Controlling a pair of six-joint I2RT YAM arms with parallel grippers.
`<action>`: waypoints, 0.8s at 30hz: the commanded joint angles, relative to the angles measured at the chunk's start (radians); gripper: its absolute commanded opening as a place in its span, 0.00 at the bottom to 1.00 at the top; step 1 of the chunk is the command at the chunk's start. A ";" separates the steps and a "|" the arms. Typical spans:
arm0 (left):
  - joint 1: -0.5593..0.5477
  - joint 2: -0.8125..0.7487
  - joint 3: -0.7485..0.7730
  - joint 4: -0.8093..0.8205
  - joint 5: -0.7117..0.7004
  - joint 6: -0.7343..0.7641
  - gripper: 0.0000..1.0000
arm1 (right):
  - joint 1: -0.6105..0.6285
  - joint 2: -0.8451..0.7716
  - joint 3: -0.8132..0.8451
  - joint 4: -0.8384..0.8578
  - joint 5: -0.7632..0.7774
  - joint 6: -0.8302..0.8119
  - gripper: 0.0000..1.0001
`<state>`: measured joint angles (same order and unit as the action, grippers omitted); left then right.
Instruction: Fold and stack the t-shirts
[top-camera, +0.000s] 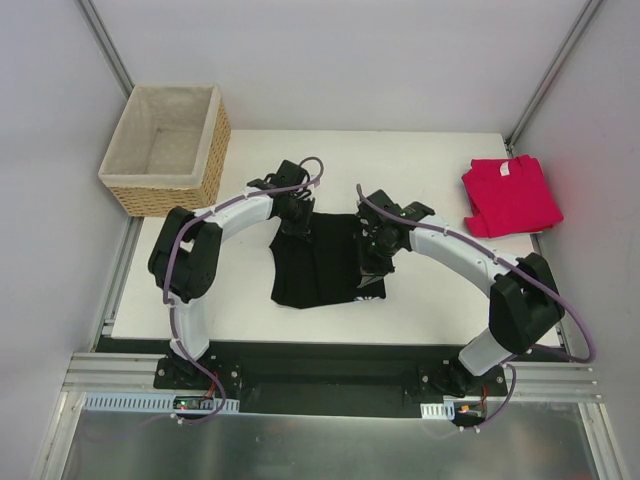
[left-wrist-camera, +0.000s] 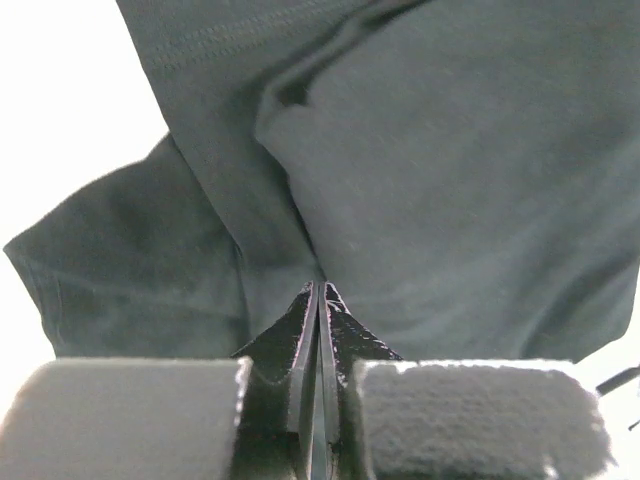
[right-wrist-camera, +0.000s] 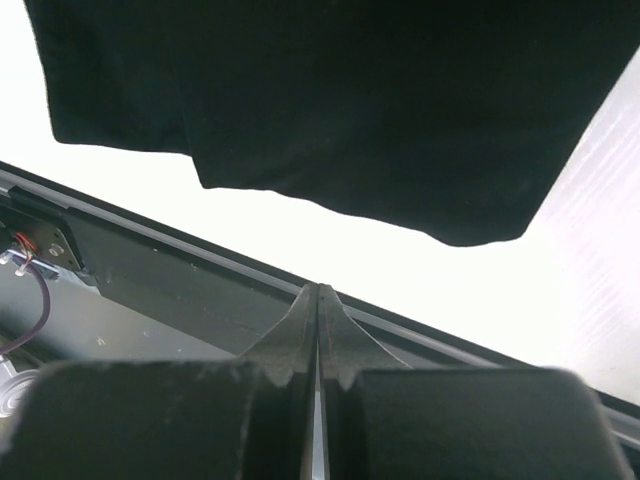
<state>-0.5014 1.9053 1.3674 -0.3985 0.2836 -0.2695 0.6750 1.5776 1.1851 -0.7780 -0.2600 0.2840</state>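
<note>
A white counter (top-camera: 240, 310) fills the grey-walled bay, with a lined woven wicker basket (top-camera: 160, 195) at its far left corner. The black cloth t-shirt (top-camera: 320, 265) lies at the centre and the folded pinkish-red t-shirt (top-camera: 510, 195) at the far right. The left fingers (left-wrist-camera: 305, 330) are clenched, tips against a shirt crease. The right fingers (right-wrist-camera: 300, 330) are clenched on nothing.

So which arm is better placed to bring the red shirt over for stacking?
Right, probably. The red shirt lies far to the right, nearest the right claw, shut and empty; the left claw pinches the black shirt, farther off.
</note>
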 joint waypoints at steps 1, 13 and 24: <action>0.023 0.053 0.055 0.018 0.046 0.058 0.00 | 0.009 0.005 0.031 -0.061 0.031 0.035 0.01; 0.090 0.121 0.058 0.092 0.084 0.055 0.00 | 0.028 0.025 -0.007 -0.150 0.084 0.030 0.01; 0.104 0.074 -0.011 0.095 0.108 0.056 0.00 | 0.026 0.298 0.120 -0.099 0.133 0.018 0.01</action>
<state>-0.4103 2.0178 1.3842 -0.3145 0.3649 -0.2340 0.6968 1.8206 1.2182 -0.8753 -0.1642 0.2981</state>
